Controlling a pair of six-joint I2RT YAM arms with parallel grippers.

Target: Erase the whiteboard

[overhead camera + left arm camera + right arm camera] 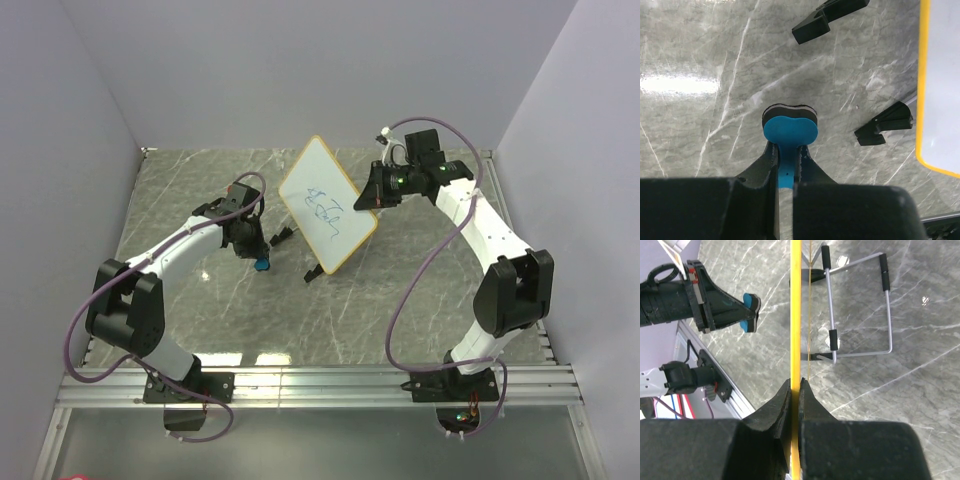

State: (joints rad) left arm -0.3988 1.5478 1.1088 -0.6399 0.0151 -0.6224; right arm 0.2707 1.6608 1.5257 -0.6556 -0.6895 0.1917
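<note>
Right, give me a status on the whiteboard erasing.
Done: the left pincer is shut on the blue eraser, and the right pincer grips the yellow frame of the whiteboard. In hand: the eraser hangs beside the board, apart from it. Left: the blue scribbles are all there, so the whole wipe remains.

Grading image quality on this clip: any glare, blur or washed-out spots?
Top external: two small glare patches low on the table; whiteboard evenly lit. Left wrist: bright glare band at left; eraser sharp, left pincer underexposed. Right wrist: tiny glints only; right pincer equally dark.
</note>
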